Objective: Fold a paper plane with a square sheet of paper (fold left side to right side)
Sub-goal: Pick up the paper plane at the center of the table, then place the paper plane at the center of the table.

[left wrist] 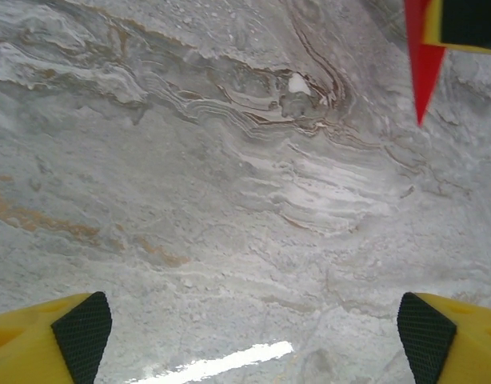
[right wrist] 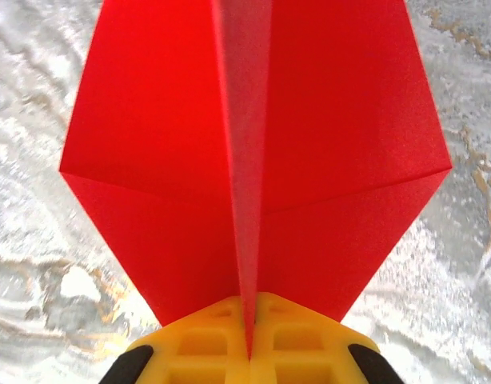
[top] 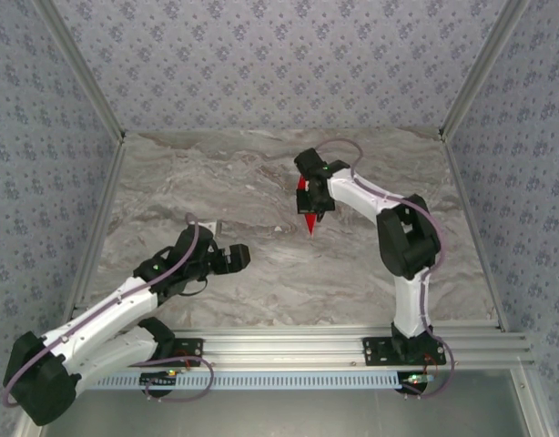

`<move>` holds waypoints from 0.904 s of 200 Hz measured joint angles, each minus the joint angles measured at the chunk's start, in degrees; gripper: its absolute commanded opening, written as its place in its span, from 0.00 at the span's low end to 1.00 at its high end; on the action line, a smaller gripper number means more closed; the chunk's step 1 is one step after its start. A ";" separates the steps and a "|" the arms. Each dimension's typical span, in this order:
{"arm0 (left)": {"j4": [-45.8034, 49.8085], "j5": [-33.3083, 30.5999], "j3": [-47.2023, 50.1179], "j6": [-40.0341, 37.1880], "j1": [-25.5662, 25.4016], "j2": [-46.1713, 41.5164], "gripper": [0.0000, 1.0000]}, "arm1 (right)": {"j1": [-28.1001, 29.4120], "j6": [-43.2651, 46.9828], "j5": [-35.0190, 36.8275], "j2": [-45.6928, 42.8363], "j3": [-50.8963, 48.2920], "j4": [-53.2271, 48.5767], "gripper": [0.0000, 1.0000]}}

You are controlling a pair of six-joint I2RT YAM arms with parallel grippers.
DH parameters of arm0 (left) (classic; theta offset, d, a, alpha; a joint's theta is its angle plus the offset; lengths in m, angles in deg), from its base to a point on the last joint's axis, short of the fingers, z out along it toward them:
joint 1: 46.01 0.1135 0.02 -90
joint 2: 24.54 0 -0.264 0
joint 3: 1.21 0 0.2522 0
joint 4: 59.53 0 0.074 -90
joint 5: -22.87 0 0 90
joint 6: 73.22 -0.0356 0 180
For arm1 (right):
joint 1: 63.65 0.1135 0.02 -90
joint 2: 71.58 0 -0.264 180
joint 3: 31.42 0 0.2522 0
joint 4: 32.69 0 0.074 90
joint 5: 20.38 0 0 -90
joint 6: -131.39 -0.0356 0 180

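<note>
Paper plane sits mid-table, right of centre, its keel between the fingers of the right gripper — a wing spread to either side, nose aimed at the near edge. Left gripper is nearer the bases and off to the left, well apart from it, over bare table — from there the plane lies ahead and to the right.

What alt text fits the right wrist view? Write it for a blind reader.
A red paper plane is clamped along its centre fold in the shut yellow right gripper at the bottom, its two wings spreading left and right. A grey marbled table lies beyond it.
</note>
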 measured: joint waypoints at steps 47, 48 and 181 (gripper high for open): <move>0.02 1.44 0.00 -1.16 0.00 -0.37 0.98 | -0.72 0.87 0.66 8.09 8.07 -4.17 0.07; 0.02 1.46 0.00 -1.18 0.00 -0.37 0.98 | -0.72 0.87 0.66 8.15 8.13 -4.17 0.07; -2.21 2.38 -0.02 -2.43 7.50 0.57 0.98 | -0.74 5.44 2.32 5.97 9.81 -11.47 0.58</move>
